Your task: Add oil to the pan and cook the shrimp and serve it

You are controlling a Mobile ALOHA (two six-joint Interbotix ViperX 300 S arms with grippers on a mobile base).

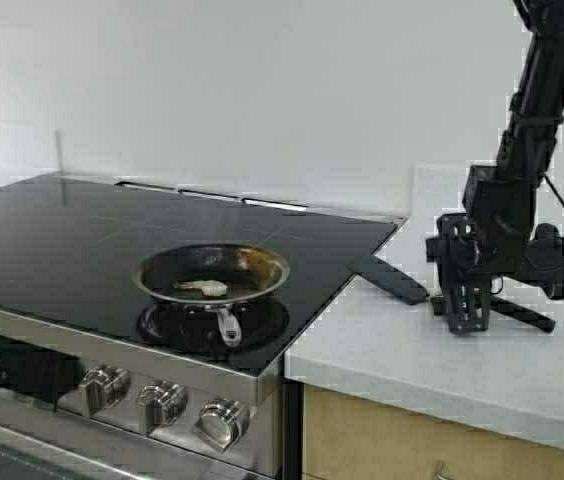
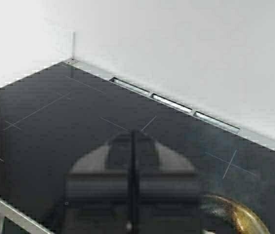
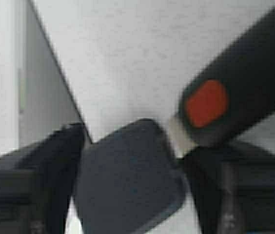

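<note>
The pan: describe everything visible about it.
The pan is a small, round, shiny steel frying pan with a dark, brown-stained inside. It sits upright on a front burner ring of the black glass cooktop. Its short steel handle points toward the stove's knobs. The shrimp, pale and curled, lies inside on its floor. No end effector touches it.

A kitchen: black glass stove with knobs, white countertop.
</note>
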